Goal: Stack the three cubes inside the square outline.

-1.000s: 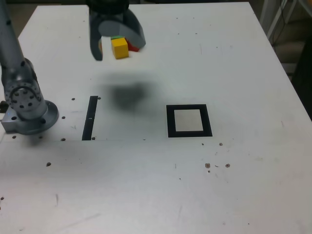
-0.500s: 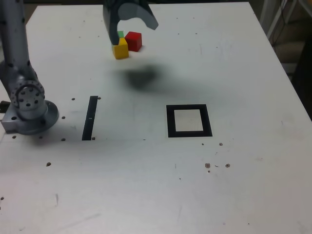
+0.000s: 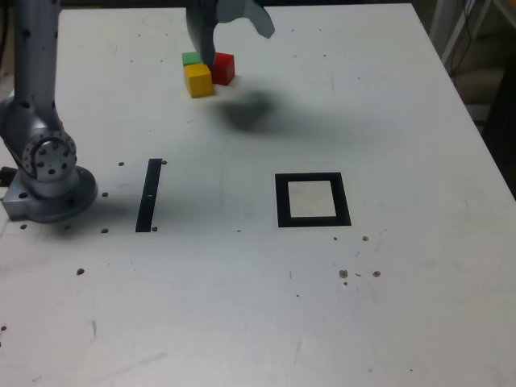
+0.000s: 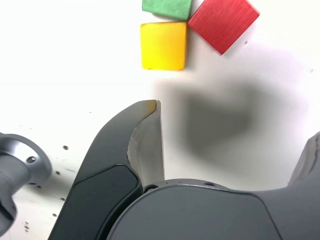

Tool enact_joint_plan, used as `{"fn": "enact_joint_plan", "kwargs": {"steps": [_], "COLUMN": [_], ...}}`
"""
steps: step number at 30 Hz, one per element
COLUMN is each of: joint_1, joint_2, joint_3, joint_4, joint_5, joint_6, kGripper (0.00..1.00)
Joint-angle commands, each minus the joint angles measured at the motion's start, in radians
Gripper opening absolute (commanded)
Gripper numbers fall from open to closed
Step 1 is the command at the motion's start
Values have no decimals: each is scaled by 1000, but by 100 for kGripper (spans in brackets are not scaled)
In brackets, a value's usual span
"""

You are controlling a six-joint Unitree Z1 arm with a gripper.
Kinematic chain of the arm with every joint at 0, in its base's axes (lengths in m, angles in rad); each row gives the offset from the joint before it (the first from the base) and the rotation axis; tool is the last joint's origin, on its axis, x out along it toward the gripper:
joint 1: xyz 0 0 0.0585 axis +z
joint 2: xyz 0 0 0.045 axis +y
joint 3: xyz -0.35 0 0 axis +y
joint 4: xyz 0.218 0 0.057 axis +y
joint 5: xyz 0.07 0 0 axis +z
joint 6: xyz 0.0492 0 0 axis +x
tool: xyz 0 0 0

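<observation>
Three cubes sit clustered at the far side of the table: yellow (image 3: pixel 198 80) nearest, green (image 3: pixel 190 58) behind it, red (image 3: pixel 223 68) to the exterior view's right, all touching or nearly so. In the wrist view the yellow cube (image 4: pixel 163 45), green cube (image 4: pixel 166 6) and red cube (image 4: pixel 223 21) lie ahead of the fingertips. My gripper (image 3: pixel 236 50) hangs open above the table by the red cube, holding nothing; the same gripper (image 4: pixel 232 130) shows one dark finger (image 4: pixel 142 135) pointing toward the yellow cube. The square outline (image 3: pixel 313 199) lies flat, nearer and to the exterior view's right, with nothing in it.
A narrow black strip (image 3: pixel 149 195) lies on the table left of the square in the exterior view. The arm's grey base (image 3: pixel 48 173) stands at the exterior view's left edge. Small dark specks (image 3: pixel 355 274) dot the white table (image 3: pixel 242 306).
The open gripper has moved toward the exterior view's right and farther back, from in front of the cubes to beside the red one, uncovering the green and red cubes. The cubes have not moved.
</observation>
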Motion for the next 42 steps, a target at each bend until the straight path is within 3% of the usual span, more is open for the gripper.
{"fn": "enact_joint_plan", "kwargs": {"steps": [1,10,19,26,35,42], "joint_1": [9,22,31,32,38,54], "joint_2": [16,70,120,149,172,189], "joint_3": [-31,-129,-177,-205,-226,-217], "joint_4": [8,72,94,87,128,137], "joint_5": [-11,-50,-105,-114,-80,-107], "joint_6": [1,-54,-260,-386,-506,-581], "kGripper": [98,98,98,98,97,97]}}
